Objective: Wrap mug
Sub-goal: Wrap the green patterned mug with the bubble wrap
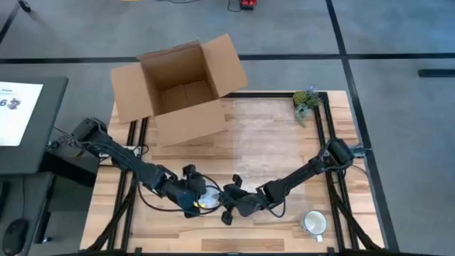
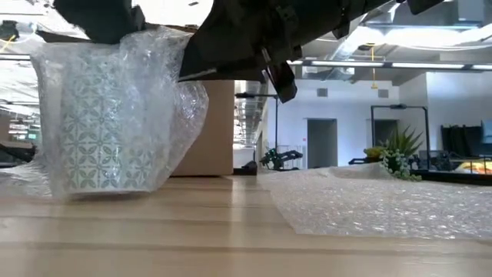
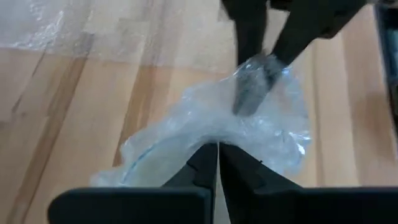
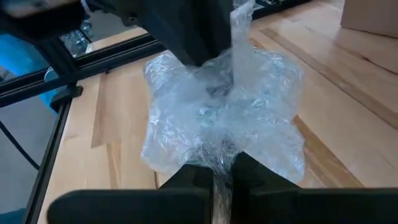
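Two pincers (image 1: 193,198) (image 1: 231,201) pinch bubble wrap (image 2: 154,100) half hiding the patterned mug (image 2: 100,123)

Box (image 1: 181,85) blocks far left, plant (image 1: 306,101) far right, spare mug (image 1: 314,223) near right; middle bubble wrap sheet (image 1: 274,135) lies flat, passable.

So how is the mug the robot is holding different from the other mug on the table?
The patterned mug is covered in bubble wrap; the white mug is bare. The left gripper and right gripper both pinch wrap around the patterned mug; nothing touches the white mug. The patterned mug has green designs; the white mug looks plain. Both stand on the wooden table.
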{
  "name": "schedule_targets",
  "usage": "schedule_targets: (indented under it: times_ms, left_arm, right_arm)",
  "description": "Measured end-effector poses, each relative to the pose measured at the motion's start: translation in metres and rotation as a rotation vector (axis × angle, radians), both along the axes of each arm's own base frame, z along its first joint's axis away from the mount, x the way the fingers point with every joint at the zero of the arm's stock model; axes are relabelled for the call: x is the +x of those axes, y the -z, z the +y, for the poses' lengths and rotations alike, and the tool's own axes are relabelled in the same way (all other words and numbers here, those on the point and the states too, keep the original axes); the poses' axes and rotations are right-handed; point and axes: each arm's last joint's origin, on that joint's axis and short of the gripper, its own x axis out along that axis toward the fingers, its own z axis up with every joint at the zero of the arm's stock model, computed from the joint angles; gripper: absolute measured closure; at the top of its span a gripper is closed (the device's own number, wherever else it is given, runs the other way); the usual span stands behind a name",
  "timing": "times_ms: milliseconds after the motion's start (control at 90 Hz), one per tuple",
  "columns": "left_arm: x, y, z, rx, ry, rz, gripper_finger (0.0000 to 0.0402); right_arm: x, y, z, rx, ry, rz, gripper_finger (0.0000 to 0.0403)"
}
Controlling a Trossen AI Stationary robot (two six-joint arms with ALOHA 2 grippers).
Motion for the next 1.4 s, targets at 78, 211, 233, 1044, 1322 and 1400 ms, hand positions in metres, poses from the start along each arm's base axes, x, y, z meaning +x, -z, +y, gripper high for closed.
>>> schedule_targets:
  times_ms: [78,211,233,1044,1322,1400]
  left_arm:
    - [-0.001,0.015,0.004,-0.015,-0.017,0.006,0.0402]
    - [-0.004,0.033,0.007,-0.068,-0.027,0.031,0.0401]
    - [-0.005,0.034,0.008,-0.069,-0.029,0.034,0.0401]
    - [-0.019,-0.041,0.003,-0.116,0.056,-0.053,0.0402]
    - [-0.007,0.013,0.006,-0.026,-0.024,0.115,0.0402]
    - [-0.003,0.029,0.003,-0.004,-0.029,0.158,0.0401]
  right_arm:
    - [0.0,0.0,0.0,-0.001,0.0,0.003,0.0402]
    - [0.0,0.001,-0.001,-0.006,0.0,0.011,0.0402]
    - [0.0,0.001,0.0,-0.005,0.0,0.01,0.0402]
    - [-0.001,0.003,-0.001,-0.008,0.005,0.025,0.0402]
    - [-0.001,0.003,-0.001,-0.001,0.01,0.026,0.0402]
    - [-0.001,0.003,-0.001,0.004,0.013,0.024,0.0402]
